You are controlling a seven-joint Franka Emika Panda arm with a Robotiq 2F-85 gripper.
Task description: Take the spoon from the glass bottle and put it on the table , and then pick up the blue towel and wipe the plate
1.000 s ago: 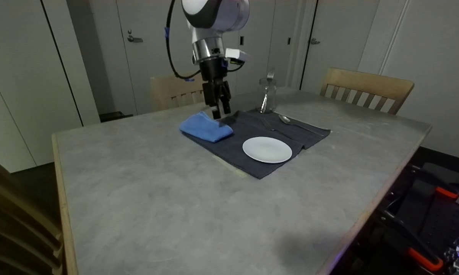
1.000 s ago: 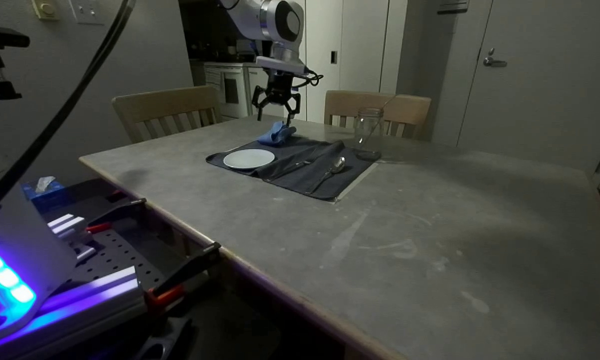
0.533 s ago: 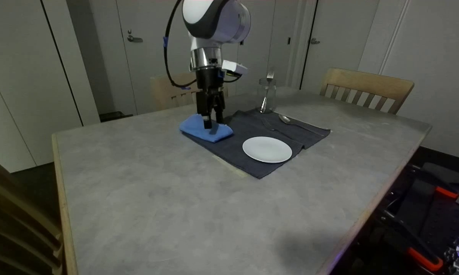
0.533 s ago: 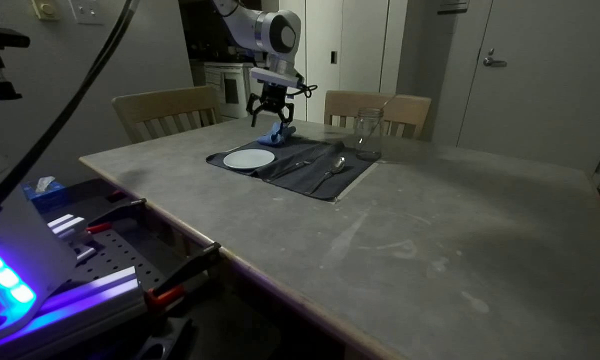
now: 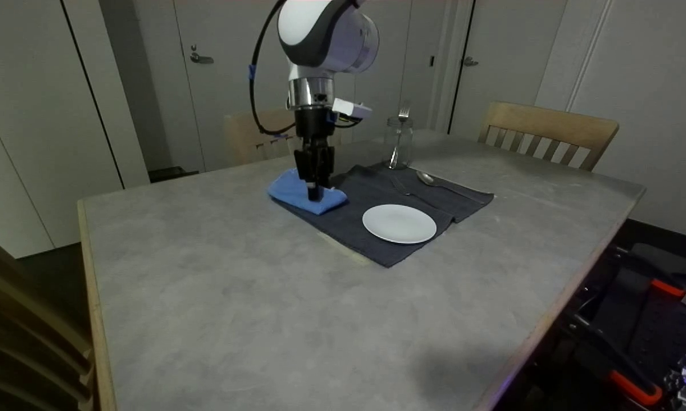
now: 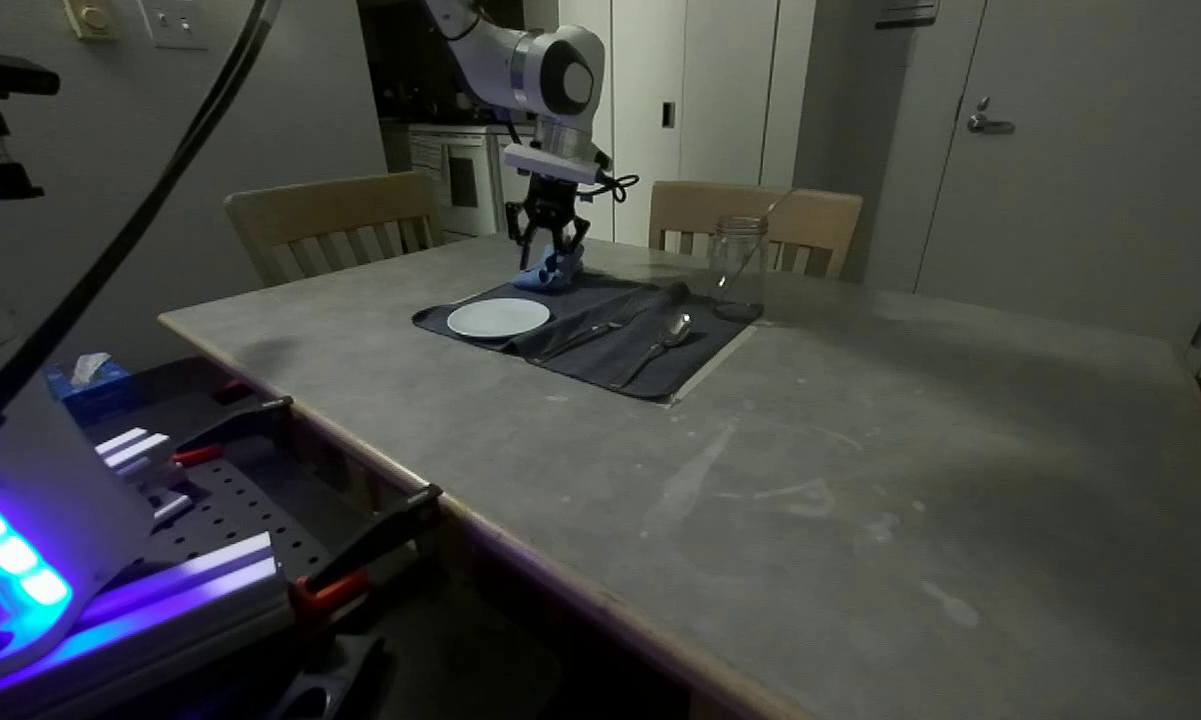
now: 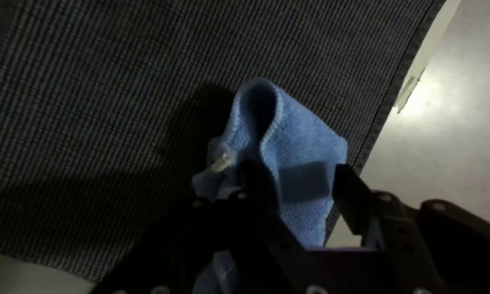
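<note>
Parted fingers have dropped to blue towel near placemat edge.

We see a bright blue folded cloth towel with a paler stitched edge, against a dark grey fabric placemat that the wrist view shows crossed by fine, lighter lines. The round flat plate is plain white in both exterior views, and the rectangular stone-look desk a mottled light grey edged in pale tan. To our eyes the two-fingered gripper is black, the slender metal spoon silvery, the short glass jar clear, and the slatted wooden chair honey-tan.
</note>
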